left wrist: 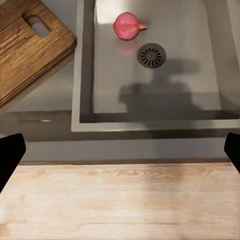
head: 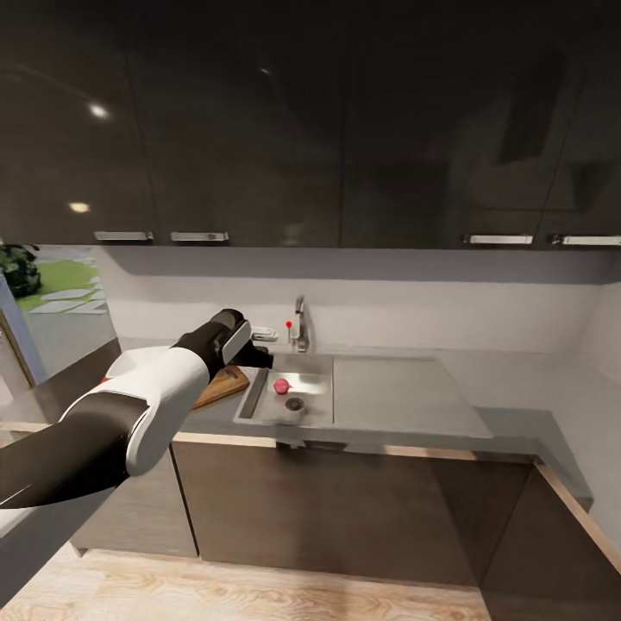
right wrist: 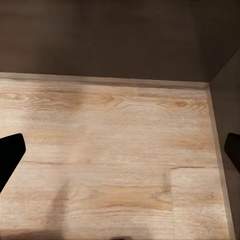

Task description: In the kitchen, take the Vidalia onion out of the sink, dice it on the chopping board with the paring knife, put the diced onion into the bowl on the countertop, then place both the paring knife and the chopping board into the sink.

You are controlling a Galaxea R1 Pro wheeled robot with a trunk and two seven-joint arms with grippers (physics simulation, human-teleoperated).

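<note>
First step, I'd say: fetching the pinkish-red round onion (left wrist: 128,25), lying in the stainless-steel sink basin (left wrist: 160,107) by its drain, well ahead of the left gripper (left wrist: 120,152). Its jaws gape wide, empty. Next it must lower over the onion and close.

The right gripper (right wrist: 120,152), spread too, faces bare floor.

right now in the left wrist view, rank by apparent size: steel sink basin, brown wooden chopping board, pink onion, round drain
1. stainless-steel sink basin
2. dark brown wooden chopping board, though it is cut off at the picture's edge, so only its visible part is ranked
3. pink onion and round dark drain: they look about alike, too close to rank
</note>
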